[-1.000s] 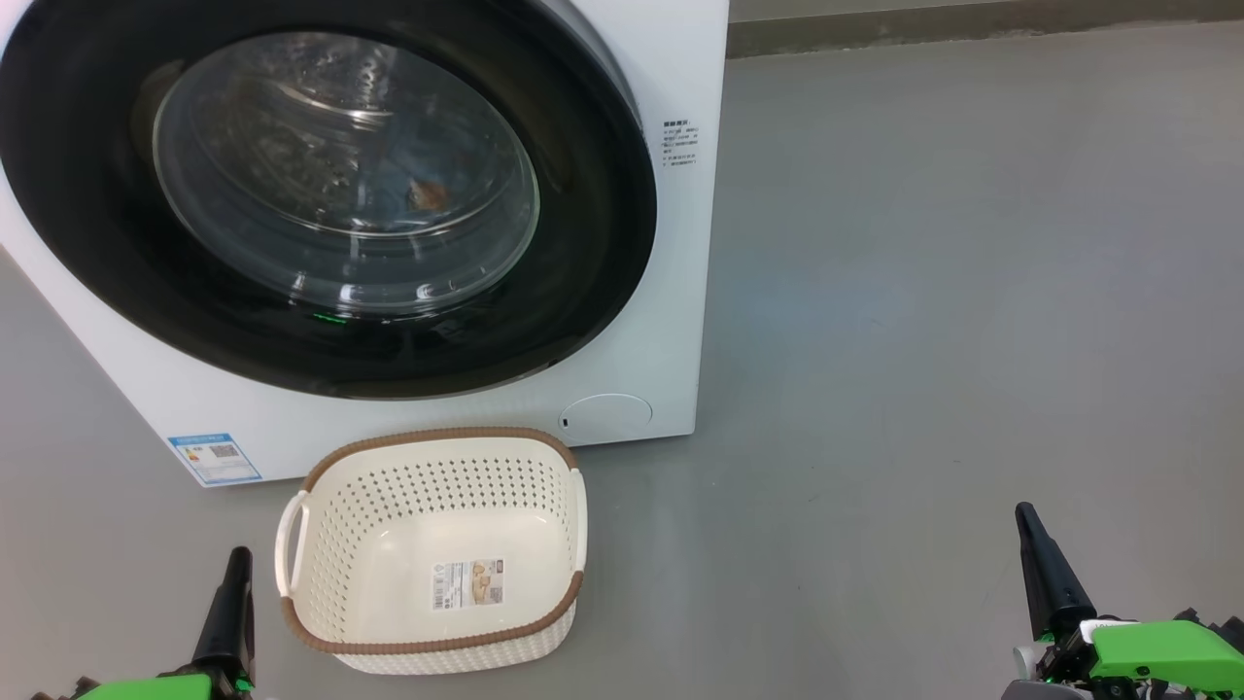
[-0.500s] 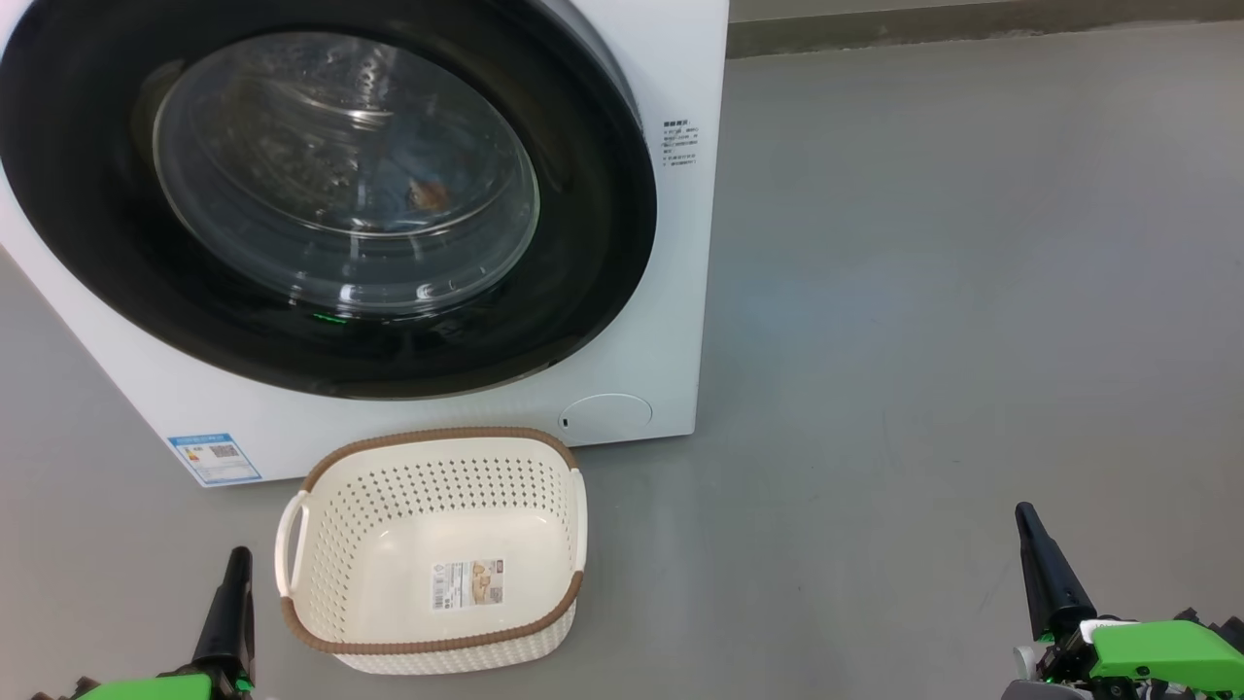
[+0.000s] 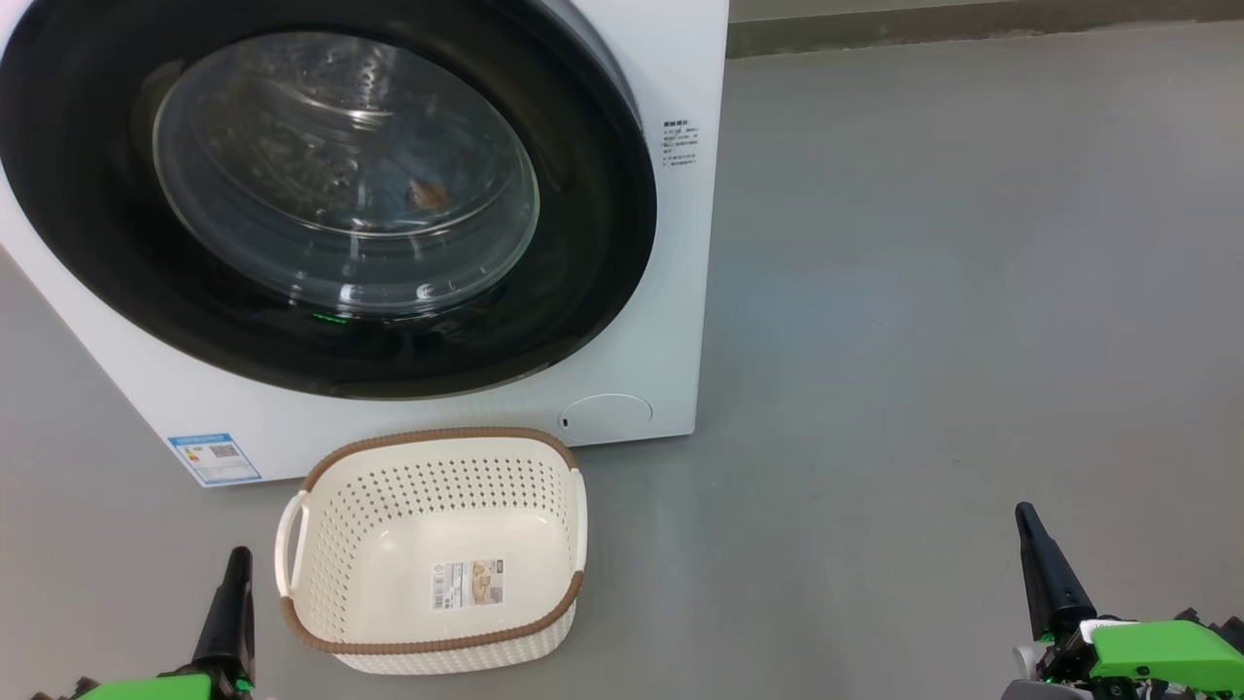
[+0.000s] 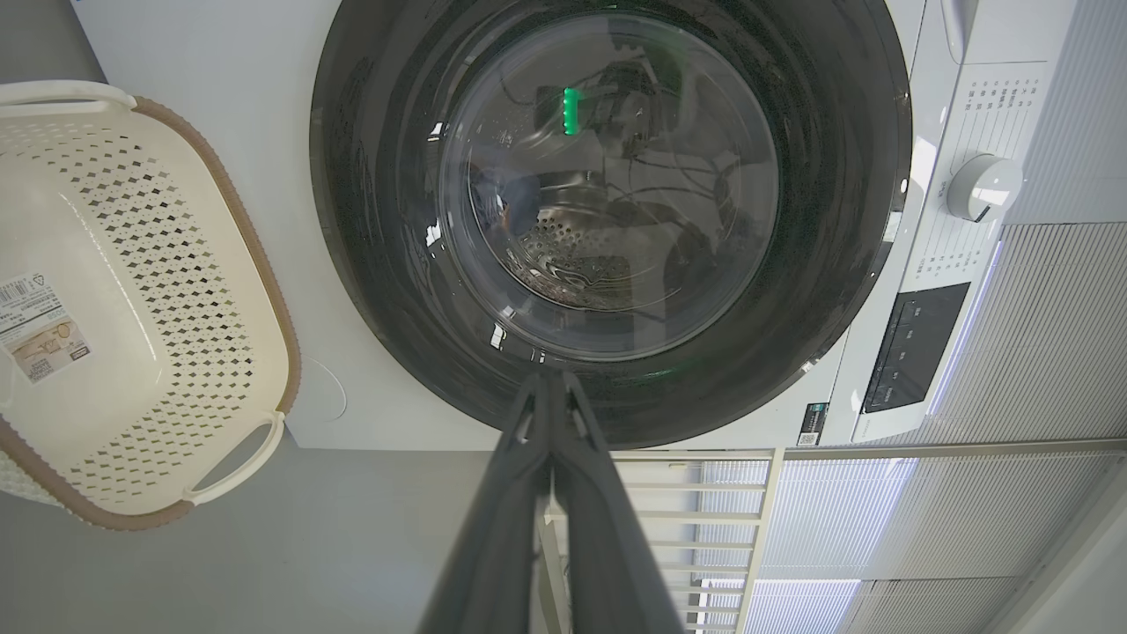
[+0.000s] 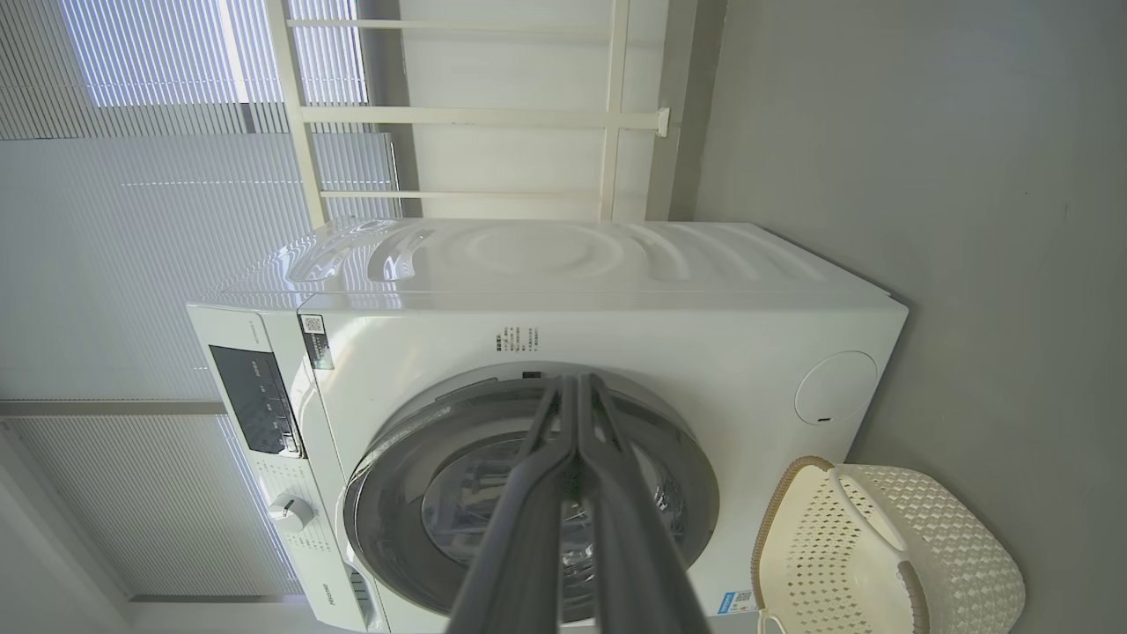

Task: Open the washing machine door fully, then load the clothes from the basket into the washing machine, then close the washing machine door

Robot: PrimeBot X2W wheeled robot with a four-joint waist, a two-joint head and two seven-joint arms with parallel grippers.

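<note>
One washing machine (image 3: 671, 292), one basket (image 3: 437, 435); left tool (image 3: 236, 564) and right tool (image 3: 1026, 525), two, both closed.

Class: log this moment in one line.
door closed | basket empty | left gripper shut, holding nothing | right gripper shut, holding nothing

Washing machine (image 3: 671, 292) stands on floor (image 3: 923, 340), far left of the head view, skirting (image 3: 972, 29) behind it. Washing machine door (image 3: 593, 243) sits flat against its front. Service cap (image 3: 607, 411) is at the front's lower right corner, sticker (image 3: 214, 458) at its lower left. Basket (image 3: 437, 435) is on the floor just before the machine, under the door, between sticker and cap. Label (image 3: 468, 583) lies on the basket's bottom. Left gripper (image 3: 237, 559) is just left of the basket. Right gripper (image 3: 1026, 517) is well apart to the right, over bare floor.
</note>
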